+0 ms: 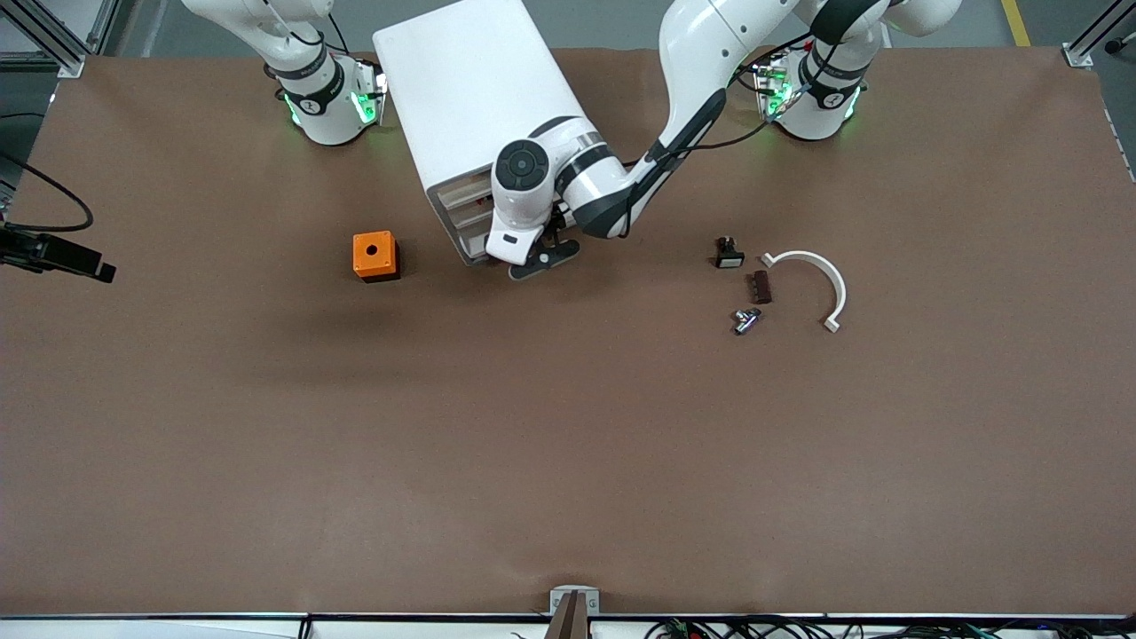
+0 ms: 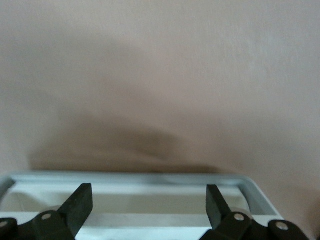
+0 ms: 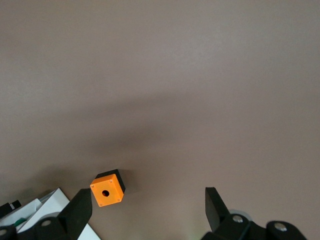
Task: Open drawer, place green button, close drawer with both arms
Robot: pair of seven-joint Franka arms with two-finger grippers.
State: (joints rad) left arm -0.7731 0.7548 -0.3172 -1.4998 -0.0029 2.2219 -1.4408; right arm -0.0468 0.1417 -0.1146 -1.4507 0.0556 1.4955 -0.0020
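Hovering spread at the cabinet's [image 1: 470,115] front, the left end effector [image 2: 149,204] has a lower drawer's [image 2: 130,181] rim just under its fingertips. The right end effector [image 3: 148,206], also spread, waits well to the side of the orange box [image 3: 107,188]. No green button visible.

The tabletop [image 1: 532,444] nearer the camera lies bare. The left gripper [image 1: 543,257] crowds the cabinet [image 1: 461,98] front, seemingly at a closed drawer [image 2: 150,180]. The orange box [image 1: 374,256] stands beside the cabinet, small parts [image 1: 754,284] toward the left arm's end.
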